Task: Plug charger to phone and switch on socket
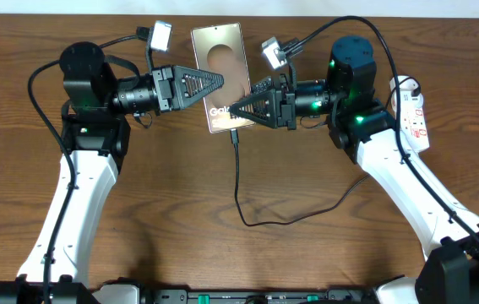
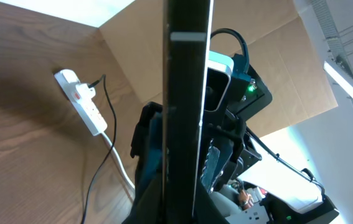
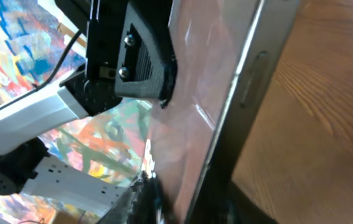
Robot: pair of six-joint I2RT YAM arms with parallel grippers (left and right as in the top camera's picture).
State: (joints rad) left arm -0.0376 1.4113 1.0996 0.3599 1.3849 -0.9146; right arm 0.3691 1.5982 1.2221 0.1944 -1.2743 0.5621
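The phone (image 1: 220, 51) is held lengthwise above the table's back centre, bronze screen up. My left gripper (image 1: 220, 82) is shut on its middle from the left; the left wrist view shows the phone (image 2: 188, 93) edge-on between the fingers. My right gripper (image 1: 233, 110) is closing on the phone's lower end from the right; the right wrist view shows the screen and silver edge (image 3: 213, 93). The charger (image 1: 237, 181), a thin black cable, meets the phone's bottom edge, then loops down and right. The socket (image 1: 414, 110), a white power strip, lies at the far right, also in the left wrist view (image 2: 83, 102).
The charger runs under my right arm toward the socket. In the left wrist view the black cable (image 2: 98, 168) and the strip's white cord (image 2: 121, 167) trail over the wood. A cardboard wall (image 2: 164, 56) stands at the table's right side.
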